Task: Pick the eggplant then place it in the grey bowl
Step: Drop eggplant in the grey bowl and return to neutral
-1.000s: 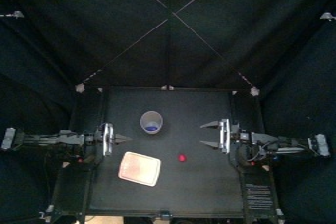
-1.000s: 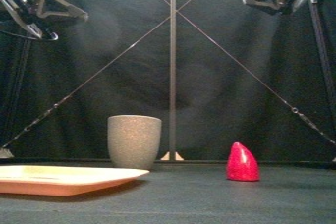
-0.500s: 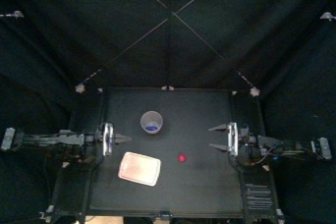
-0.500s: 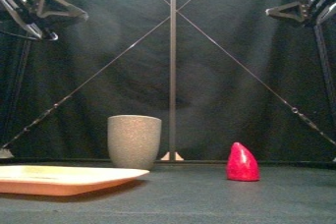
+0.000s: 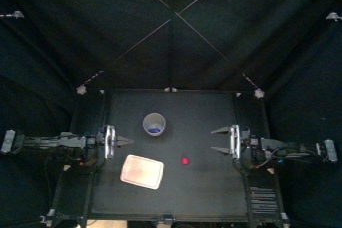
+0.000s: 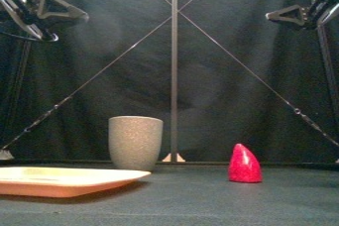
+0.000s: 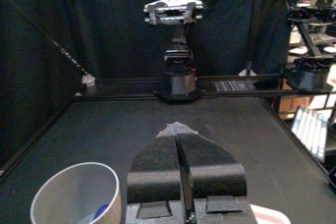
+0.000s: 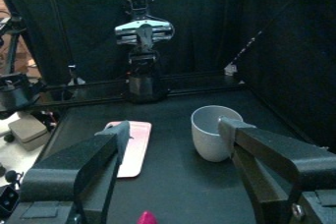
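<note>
- One red toy (image 6: 244, 164), cone-shaped with a rounded tip, stands upright on the table (image 5: 201, 107), right of centre and touching nothing; red all over, so not eggplant-coloured.
- Seen from above, sits well in front of the grey cup (image 6: 135, 143) and a little to its right, near the right edge of the pink tray (image 5: 142, 171) but apart from it.
- As for the grey cup: tall and speckled, upright near the table's middle, behind the tray. Shows a small blue patch (image 7: 100, 209) inside, too small to tell what.
- As for the pink tray: lies flat toward the front left, with nothing on it.
- As for the left gripper (image 7: 180, 130): hangs high over the table's left side, jaws clenched together with no gap between them, grasping nothing.
- As for the right gripper (image 8: 178, 147): hangs high over the table's right side, jaws spread wide, released and empty. Points toward the table's middle, well above and apart from the red toy.
</note>
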{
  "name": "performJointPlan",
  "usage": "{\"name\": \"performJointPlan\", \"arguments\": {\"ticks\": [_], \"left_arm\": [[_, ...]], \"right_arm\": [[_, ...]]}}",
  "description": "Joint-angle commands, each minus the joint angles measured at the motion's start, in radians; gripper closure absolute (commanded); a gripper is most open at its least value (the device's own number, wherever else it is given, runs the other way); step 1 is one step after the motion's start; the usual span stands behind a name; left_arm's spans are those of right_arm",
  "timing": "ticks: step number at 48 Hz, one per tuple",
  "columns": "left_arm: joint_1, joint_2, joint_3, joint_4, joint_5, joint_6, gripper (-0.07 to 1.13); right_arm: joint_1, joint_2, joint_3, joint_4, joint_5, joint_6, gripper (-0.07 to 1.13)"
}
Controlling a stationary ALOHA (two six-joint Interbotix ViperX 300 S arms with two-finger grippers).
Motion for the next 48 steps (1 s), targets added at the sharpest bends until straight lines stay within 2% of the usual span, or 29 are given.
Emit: {"name": "performJointPlan", "arguments": {"ticks": [1,48], "left_arm": [[0.002,0.003,-0.012,0.003,-0.005,0.002,1.09],[0.009,0.003,-0.003,0.005,-0.006,0.002,1.09]], "right_arm": [[-0.002,0.017,-0.018,0.0,-0.006,-0.002,0.03],[-0.014,0.018,0.018,-0.003,-0.006,-0.003,0.03]]}}
